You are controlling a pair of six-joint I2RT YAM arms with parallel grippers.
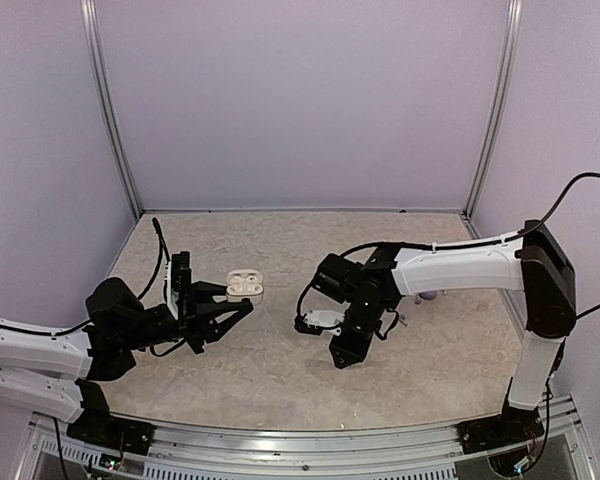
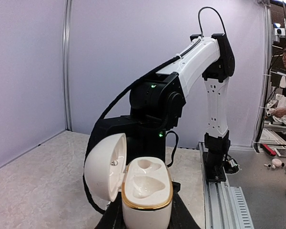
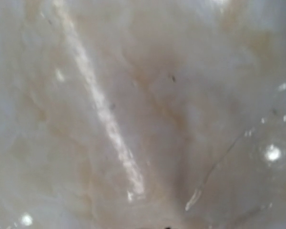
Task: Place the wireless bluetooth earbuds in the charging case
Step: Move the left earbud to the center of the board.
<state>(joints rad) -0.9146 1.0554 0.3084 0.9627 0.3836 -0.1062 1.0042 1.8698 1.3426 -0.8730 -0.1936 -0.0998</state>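
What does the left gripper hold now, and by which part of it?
The open charging case, clamped by the sides of its base between the fingers of the left gripper.

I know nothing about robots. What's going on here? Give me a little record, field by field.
left gripper: shut on the charging case, held off the table
case lid: open, swung to one side
case wells: both empty
right gripper: closed, pointing down close to the table; whether it holds anything is hidden
earbuds: not discernible in any view
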